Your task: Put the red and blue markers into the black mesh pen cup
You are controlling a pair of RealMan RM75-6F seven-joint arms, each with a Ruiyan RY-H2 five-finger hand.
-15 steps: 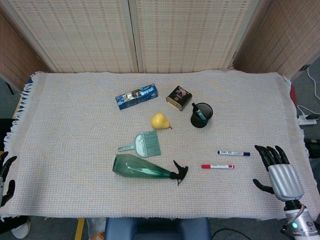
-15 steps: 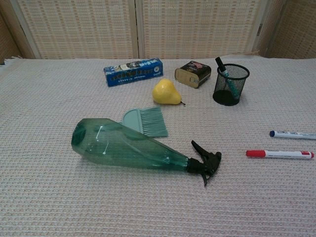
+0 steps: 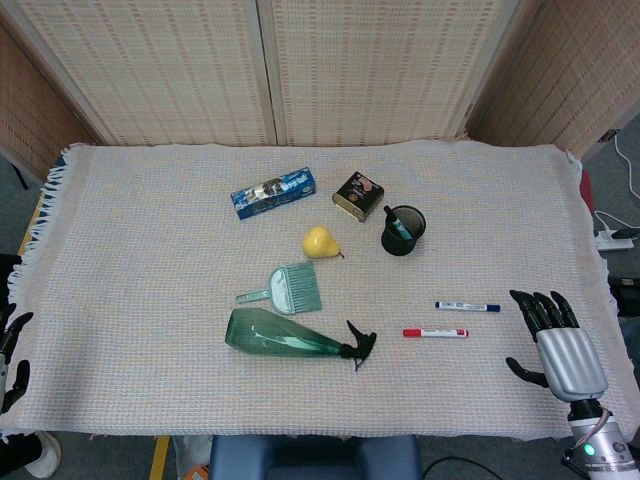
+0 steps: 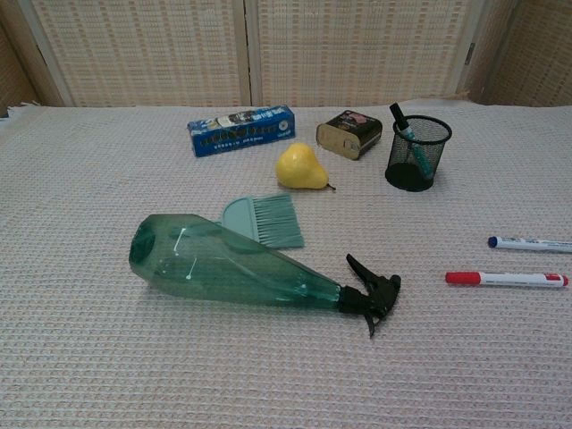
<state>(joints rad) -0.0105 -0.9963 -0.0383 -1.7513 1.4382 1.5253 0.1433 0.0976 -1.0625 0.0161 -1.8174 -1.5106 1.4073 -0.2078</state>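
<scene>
The right hand [image 3: 560,345] is hovering empty, fingers spread, at four o'clock from the red marker [image 3: 435,332]. The marker is looking light, stiff and slick; it is best pinched mid-barrel.

red marker [image 3: 435,332] and blue marker [image 3: 467,306] flat near empty, spread right hand [image 3: 556,346]

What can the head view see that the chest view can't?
Only the head view shows the robot's hands: the right hand open near the table's right edge, the left hand at the far left, plus the cloth's fringed border. Only the chest view shows the green pen inside the pen cup clearly. Both share the red marker, blue marker, spray bottle, brush, pear, tin and blue box.
</scene>
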